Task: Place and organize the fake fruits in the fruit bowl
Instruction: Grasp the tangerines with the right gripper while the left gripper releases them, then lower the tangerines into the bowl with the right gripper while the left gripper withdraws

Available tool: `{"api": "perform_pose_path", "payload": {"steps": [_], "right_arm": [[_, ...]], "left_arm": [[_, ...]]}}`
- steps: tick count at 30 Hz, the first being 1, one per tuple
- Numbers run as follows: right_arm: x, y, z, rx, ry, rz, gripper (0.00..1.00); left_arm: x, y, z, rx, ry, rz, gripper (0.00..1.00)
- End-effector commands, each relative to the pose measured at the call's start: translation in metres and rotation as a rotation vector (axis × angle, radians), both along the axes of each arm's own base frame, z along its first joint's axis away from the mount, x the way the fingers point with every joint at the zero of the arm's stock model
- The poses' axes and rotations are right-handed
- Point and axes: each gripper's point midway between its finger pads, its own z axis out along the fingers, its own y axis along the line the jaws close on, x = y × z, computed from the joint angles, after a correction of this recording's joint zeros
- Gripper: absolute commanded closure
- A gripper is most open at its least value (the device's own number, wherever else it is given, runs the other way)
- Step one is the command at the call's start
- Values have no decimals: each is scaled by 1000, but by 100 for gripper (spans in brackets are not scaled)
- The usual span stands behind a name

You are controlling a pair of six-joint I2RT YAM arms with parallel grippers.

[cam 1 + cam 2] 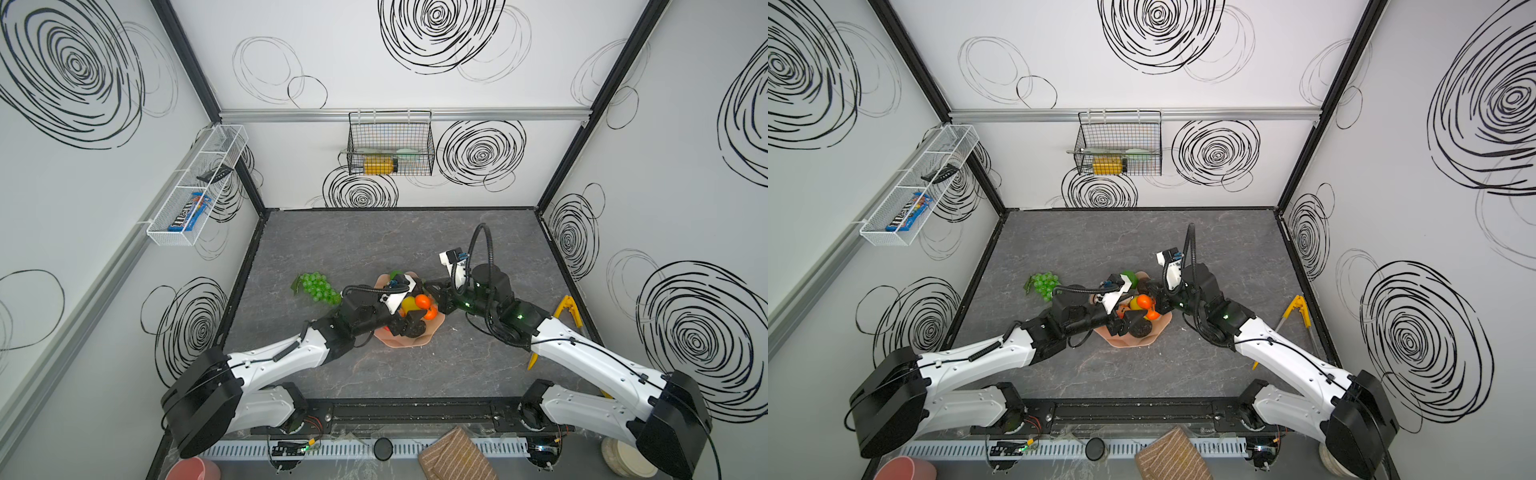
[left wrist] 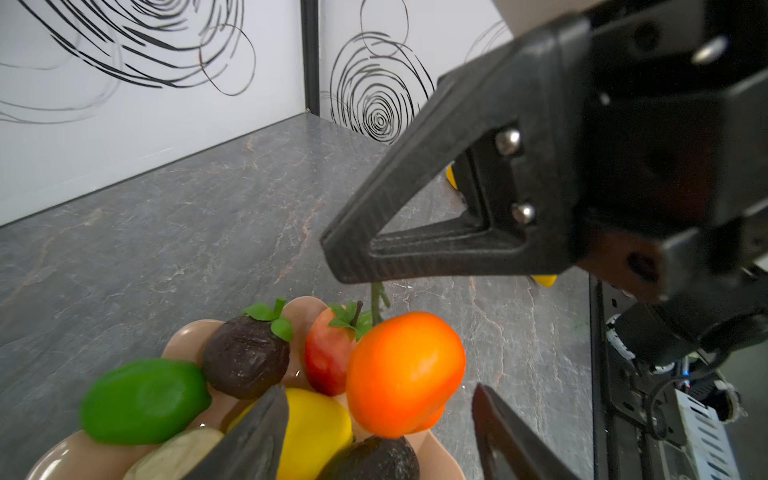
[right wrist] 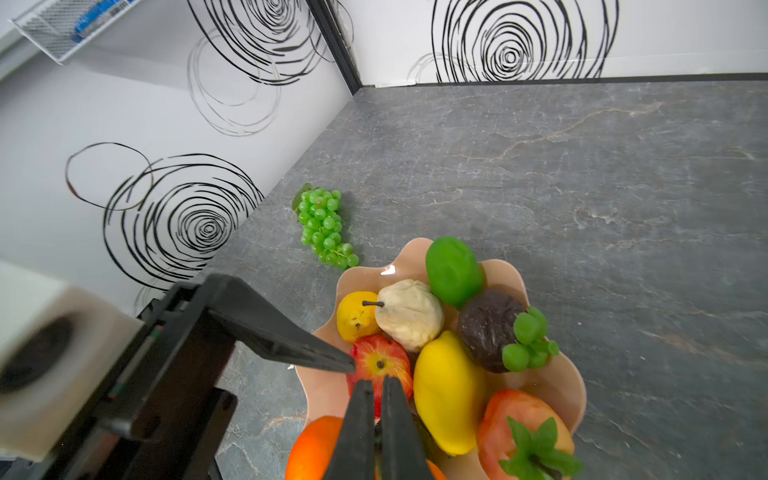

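Hovering over fruit bowl (image 1: 405, 340), left tool (image 2: 380, 390) apart, right tool (image 3: 374, 380) pressed together; eyeing grape bunch (image 1: 318, 286) beside bowl, left-arm side, lengthwise toward it.

Yellow tongs (image 1: 566, 308) lie near the right edge of the grey marbled surface (image 1: 374, 241). A black wire basket (image 1: 390, 143) hangs on the back wall; a white mesh shelf (image 1: 195, 187) on the left wall holds a blue candy packet (image 1: 189, 212).
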Motion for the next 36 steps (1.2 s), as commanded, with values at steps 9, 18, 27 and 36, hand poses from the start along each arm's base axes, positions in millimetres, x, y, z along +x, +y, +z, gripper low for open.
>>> {"api": "perform_pose_path", "payload": {"steps": [9, 18, 27, 36], "right_arm": [[6, -22, -26, -179, 51, -231, 100], [5, -15, -43, -214, 79, -256, 100], [11, -4, -55, -239, 88, -251, 100], [13, 5, -59, -242, 82, -234, 98]], "left_arm": [[23, 87, 48, -183, -186, 417, 16], [23, 94, 49, -195, -187, 436, 16], [19, 94, 51, -206, -190, 421, 16], [18, 93, 52, -205, -191, 418, 16]]}}
